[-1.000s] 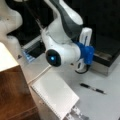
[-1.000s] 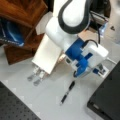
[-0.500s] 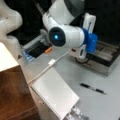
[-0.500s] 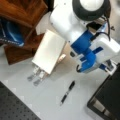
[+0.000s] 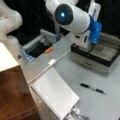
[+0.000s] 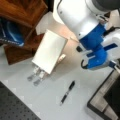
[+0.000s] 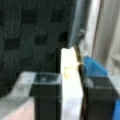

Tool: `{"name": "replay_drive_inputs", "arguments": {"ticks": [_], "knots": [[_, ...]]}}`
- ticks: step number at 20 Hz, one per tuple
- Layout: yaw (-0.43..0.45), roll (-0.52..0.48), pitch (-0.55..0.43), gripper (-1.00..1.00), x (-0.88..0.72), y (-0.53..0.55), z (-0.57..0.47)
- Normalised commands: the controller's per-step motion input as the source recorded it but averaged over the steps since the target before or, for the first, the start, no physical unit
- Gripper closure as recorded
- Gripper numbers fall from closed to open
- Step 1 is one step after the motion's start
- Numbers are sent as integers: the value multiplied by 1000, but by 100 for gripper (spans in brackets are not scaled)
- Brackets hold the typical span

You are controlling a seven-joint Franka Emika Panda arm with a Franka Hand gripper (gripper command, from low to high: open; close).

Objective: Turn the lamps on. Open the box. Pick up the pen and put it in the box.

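Wrist view first: we see the claw (image 7: 71,97) with its two dark fingers (image 7: 45,97) set either side of a white upright strip, which fills the gap between them; we cannot tell what that strip is, though the fingers look closed against it.

Both front views show the arm's white and blue wrist hanging over the box (image 5: 96,58), which sits toward the tabletop's (image 5: 75,72) far right edge. We see the box's interior from above, with beige lining inside silver-grey walls, so it stands open. In a front view only a corner of the open box (image 6: 105,102), pale inside a dark rim, shows at the bottom right.

We find the pen (image 5: 93,88) lying flat on the tabletop in front of the box, apart from it and from the claw. A white spiral notebook (image 5: 55,92) lies near the tabletop's near-left edge, and a white cable (image 5: 47,68) runs past it. We see the pen (image 6: 67,93) between notebook and box.
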Motion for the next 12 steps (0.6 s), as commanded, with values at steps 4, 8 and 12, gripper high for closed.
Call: {"name": "replay_drive_inputs", "arguments": {"ticks": [4,8,12], "knots": [[11,-216,27,100,-226,412,128],[26,-175,23,100,-224,325,38],[29,-160,20,100,-251,301,-23]]}}
